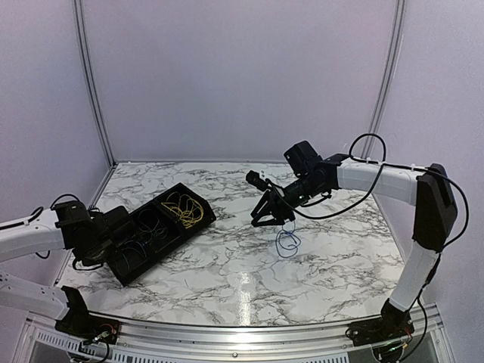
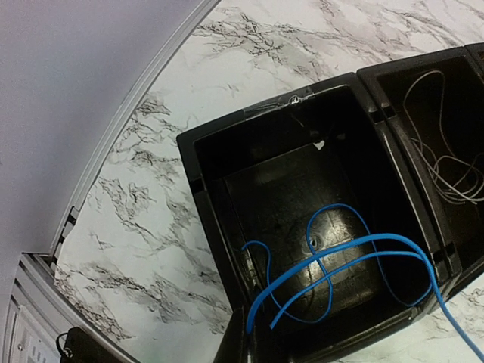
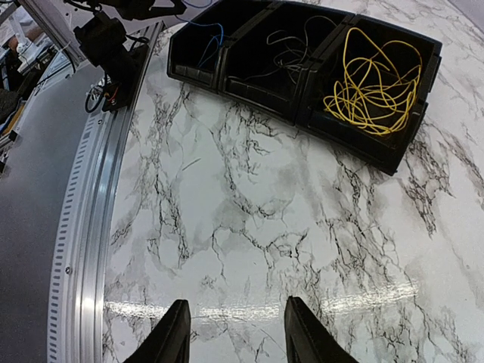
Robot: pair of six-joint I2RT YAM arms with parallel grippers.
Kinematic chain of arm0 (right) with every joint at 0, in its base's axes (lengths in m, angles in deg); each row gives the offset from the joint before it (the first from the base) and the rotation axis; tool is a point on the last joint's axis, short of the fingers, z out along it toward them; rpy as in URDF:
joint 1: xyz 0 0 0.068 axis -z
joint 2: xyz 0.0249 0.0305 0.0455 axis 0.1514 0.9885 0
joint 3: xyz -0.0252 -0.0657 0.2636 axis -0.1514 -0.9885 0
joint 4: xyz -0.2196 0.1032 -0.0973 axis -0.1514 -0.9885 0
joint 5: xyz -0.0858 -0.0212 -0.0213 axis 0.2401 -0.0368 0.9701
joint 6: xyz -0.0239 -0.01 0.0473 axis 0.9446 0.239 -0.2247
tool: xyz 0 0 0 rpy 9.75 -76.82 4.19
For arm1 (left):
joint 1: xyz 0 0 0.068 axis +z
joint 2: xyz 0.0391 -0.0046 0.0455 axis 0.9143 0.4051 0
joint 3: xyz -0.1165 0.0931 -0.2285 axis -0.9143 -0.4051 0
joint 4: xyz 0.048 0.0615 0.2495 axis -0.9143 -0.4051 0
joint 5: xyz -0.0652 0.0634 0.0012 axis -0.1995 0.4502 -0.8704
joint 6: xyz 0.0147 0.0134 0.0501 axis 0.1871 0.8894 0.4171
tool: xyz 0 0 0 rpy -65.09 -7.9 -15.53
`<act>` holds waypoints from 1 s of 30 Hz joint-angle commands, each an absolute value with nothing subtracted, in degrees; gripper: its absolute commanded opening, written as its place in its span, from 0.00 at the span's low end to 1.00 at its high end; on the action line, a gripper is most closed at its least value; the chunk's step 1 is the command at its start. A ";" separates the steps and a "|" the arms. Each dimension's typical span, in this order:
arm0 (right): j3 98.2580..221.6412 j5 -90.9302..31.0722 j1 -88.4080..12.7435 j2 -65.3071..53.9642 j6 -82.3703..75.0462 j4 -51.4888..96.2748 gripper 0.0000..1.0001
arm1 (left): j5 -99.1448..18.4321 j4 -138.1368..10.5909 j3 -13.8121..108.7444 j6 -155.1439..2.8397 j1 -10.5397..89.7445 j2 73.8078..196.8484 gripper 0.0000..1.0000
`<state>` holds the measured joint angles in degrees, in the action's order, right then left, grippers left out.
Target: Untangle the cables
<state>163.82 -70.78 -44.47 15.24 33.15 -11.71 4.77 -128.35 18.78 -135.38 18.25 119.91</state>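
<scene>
The left arm (image 1: 30, 234) lies low, left gripper (image 1: 121, 225) closed over the tray's (image 1: 170, 249) near end. The right arm (image 1: 378, 178) stretches inward, right gripper (image 3: 236, 340) parted and tilted downward, right of the tray.

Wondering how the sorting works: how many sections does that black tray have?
3, side by side in the black tray: one end section holds yellow wire, the middle one a thin greyish wire, the other end blue wire. None seems hidden.

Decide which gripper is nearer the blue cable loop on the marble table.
Right. The right gripper hovers beside the blue cable loop; the left gripper is far off at the black tray.
</scene>
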 commanded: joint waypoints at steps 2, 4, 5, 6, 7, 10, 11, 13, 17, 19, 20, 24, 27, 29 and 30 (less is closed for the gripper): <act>164.43 -70.98 -44.63 15.23 32.76 -12.00 0.43 | 6.23 -123.82 23.50 -128.04 19.98 127.74 0.00; 164.49 -70.84 -44.63 15.33 32.80 -12.51 0.43 | 5.73 -121.81 24.50 -125.62 20.89 131.16 0.00; 164.41 -70.73 -44.63 15.25 32.85 -12.68 0.43 | 5.19 -121.09 24.82 -124.67 21.37 132.68 0.00; 164.39 -70.70 -44.60 15.14 32.94 -12.87 0.43 | 4.74 -120.47 24.94 -124.02 21.86 134.24 0.00; 164.24 -70.59 -44.64 15.00 32.98 -12.99 0.43 | 4.01 -119.91 24.91 -123.35 22.32 135.57 0.00; 163.64 -70.01 -44.65 14.23 33.32 -12.96 0.43 | 1.96 -118.78 24.34 -122.76 23.94 138.44 0.00; 163.46 -69.77 -44.59 13.95 33.43 -12.97 0.43 | 1.05 -118.40 24.15 -122.71 24.43 138.97 0.00; 163.35 -69.35 -44.63 13.64 33.77 -13.09 0.43 | -0.32 -117.49 23.68 -122.51 25.36 139.55 0.00; 163.36 -68.80 -44.63 13.44 34.12 -13.32 0.43 | -1.85 -117.07 23.18 -123.32 26.96 139.45 0.00; 163.57 -68.83 -44.65 13.49 34.27 -13.62 0.43 | -1.86 -116.83 22.55 -123.68 27.19 138.47 0.00; 163.74 -68.86 -44.65 13.51 34.39 -13.72 0.43 | -1.90 -116.84 22.24 -123.79 27.43 137.80 0.00; 164.48 -68.66 -44.64 13.85 34.80 -14.20 0.43 | -3.96 -117.05 20.32 -123.81 28.88 134.21 0.00; 164.73 -68.52 -44.65 14.07 34.99 -14.29 0.43 | -6.16 -117.72 18.38 -124.63 30.88 130.62 0.00; 164.69 -68.56 -44.62 14.18 35.03 -14.31 0.43 | -6.67 -117.83 17.73 -125.44 31.74 128.42 0.00; 164.65 -68.60 -44.59 14.25 35.04 -14.31 0.43 | -6.69 -117.82 17.67 -125.62 32.08 128.06 0.00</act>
